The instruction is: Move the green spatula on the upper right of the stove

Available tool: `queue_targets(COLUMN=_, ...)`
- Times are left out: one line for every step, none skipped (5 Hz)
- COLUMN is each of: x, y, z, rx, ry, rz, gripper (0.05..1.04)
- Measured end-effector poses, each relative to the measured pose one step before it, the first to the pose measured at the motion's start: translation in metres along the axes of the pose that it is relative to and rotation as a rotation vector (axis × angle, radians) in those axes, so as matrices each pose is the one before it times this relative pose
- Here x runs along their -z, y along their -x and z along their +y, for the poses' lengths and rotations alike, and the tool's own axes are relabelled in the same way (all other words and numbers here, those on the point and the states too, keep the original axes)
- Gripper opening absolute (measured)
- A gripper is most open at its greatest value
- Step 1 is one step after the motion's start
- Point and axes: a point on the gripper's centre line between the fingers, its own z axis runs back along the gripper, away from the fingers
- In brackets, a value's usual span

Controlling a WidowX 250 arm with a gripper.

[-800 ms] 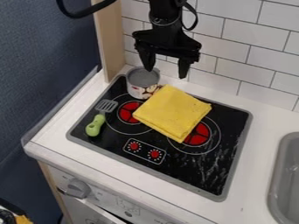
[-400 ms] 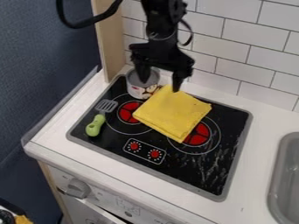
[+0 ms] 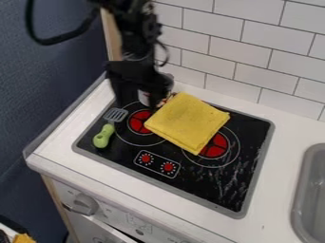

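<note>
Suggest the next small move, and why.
Probably shift the end effector toward the camera, above the spatula, before lowering. It is open and hangs farther back, toward the wall tiles, while the spatula lies ungrasped on the stove's left side.

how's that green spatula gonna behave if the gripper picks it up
The spatula will probably stay stiff, since its slotted head looks rigid. Its thick, rounded handle may roll or slip a little when pinched. The chunky handle could make that end the heavier one.

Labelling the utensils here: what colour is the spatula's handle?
Light green handle, best seen in the camera view.
</note>
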Motion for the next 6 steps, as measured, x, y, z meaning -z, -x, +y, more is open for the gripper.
queue_targets(x=0.01339, y=0.02248, z=0.02392, rx=-0.0246, ry=0.0286, rz=0.0449, gripper=0.999)
queue_targets(x=0.00827, y=0.01690, z=-0.00076, rx=0.0509, ry=0.0367, rz=0.0399, gripper=0.999)
queue_targets(x=0.00463, y=0.01150, z=-0.00419, rx=0.0395, ry=0.0184, rz=0.0259, gripper=0.999)
queue_targets(x=0.01116, y=0.00692, z=-0.00739, rx=0.0255, ry=0.0135, rz=0.0343, gripper=0.998)
queue_targets(x=0.00401, y=-0.00002, z=0.00199, rx=-0.0057, ry=-0.0138, rz=0.0064, gripper=0.950)
queue_targets(x=0.00107, y=-0.00289, z=0.00066, rx=-0.0054, ry=0.0031, rz=-0.0415, gripper=0.668)
